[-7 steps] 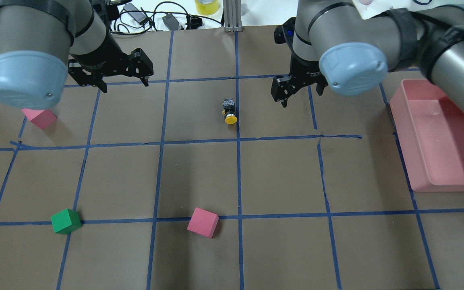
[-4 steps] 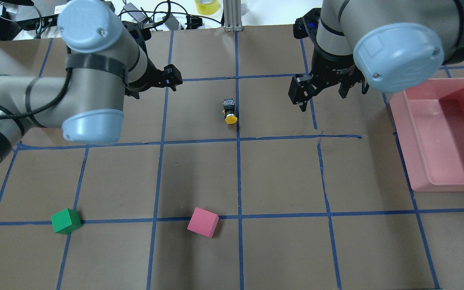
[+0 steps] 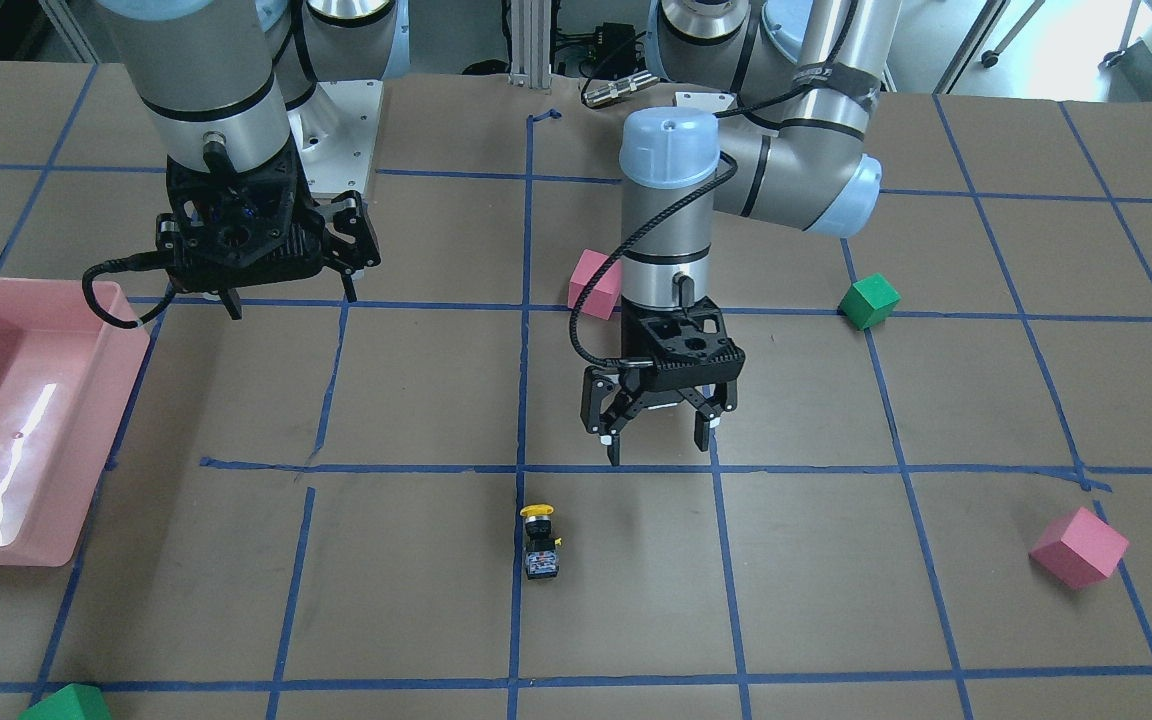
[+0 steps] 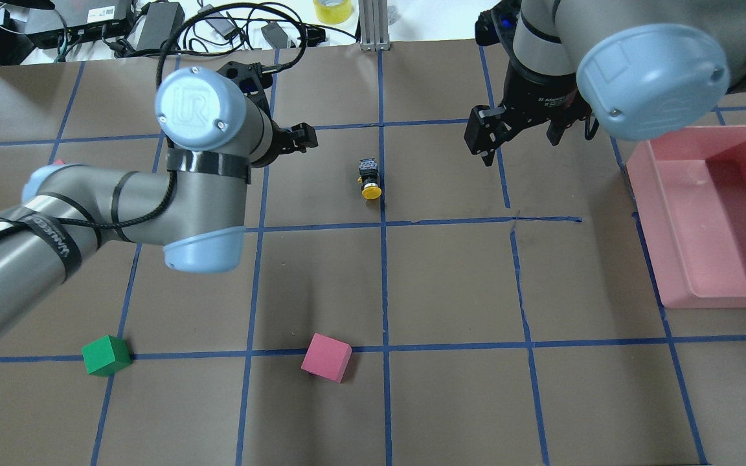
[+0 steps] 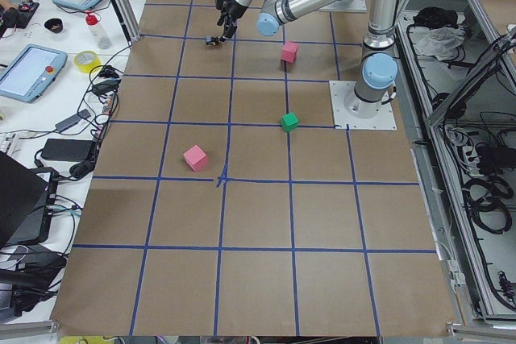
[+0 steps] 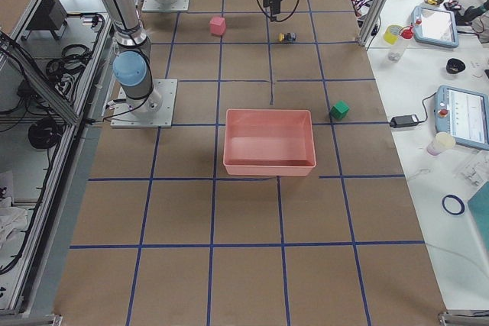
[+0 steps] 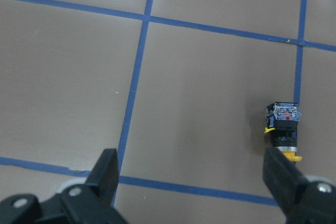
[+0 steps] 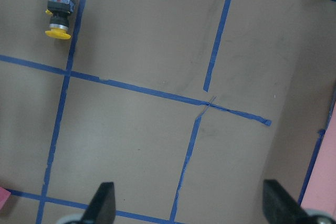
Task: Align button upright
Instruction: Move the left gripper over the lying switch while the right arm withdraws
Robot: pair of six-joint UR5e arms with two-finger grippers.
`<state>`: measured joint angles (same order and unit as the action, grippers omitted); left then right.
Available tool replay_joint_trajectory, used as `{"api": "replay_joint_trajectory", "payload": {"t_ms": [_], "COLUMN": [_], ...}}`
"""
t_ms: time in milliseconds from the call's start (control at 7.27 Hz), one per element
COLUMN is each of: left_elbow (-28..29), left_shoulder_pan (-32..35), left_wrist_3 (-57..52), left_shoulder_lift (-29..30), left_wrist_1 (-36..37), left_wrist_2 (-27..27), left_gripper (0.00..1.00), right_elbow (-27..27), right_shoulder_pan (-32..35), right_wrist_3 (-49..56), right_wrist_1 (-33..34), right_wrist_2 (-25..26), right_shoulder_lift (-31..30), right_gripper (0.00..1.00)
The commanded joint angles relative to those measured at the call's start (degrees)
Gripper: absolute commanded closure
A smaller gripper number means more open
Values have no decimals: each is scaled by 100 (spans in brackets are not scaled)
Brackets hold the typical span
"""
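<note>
Not much progress on this one yet. The button (image 4: 369,179) is lying flat on its side on a blue tape line (image 4: 384,272), in the far half of the table, yellow cap pointing back toward the robot. So the whole job is left: grab it, tip it up, set it on its base.

The left gripper (image 3: 657,442) hangs over the table just left of the button, not touching it, fingers spread wide and empty. The right gripper (image 3: 291,300) sits off to the right near the tray (image 4: 723,299), also spread and empty.

Count: one button, two pink cubes (image 3: 1079,547) (image 3: 591,283), two green cubes (image 3: 869,302) (image 3: 66,705), one pink tray.
</note>
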<state>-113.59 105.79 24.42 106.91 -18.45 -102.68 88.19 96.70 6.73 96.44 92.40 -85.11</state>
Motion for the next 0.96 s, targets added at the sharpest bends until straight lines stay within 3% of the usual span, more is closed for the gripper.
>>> {"api": "replay_joint_trajectory", "payload": {"t_ms": [0,412,825], "left_elbow": [-75,-137,-94], "left_shoulder_pan": [415,811,1014], "left_wrist_3": [239,90,-654], "left_shoulder_lift": [566,1322,1736], "left_wrist_1": [883,1966,2030], "left_wrist_2": [-226,-217,-217], "left_gripper": [6,10,11], "right_elbow": [-109,-145,-136], "right_shoulder_pan": [-73,-90,-361], "right_wrist_3": [-136,-128,-31], "right_wrist_1": [7,-45,-273], "right_wrist_2": [-20,33,-55], "right_shoulder_lift": [-67,-163,-242], "right_gripper": [0,0,0]}}
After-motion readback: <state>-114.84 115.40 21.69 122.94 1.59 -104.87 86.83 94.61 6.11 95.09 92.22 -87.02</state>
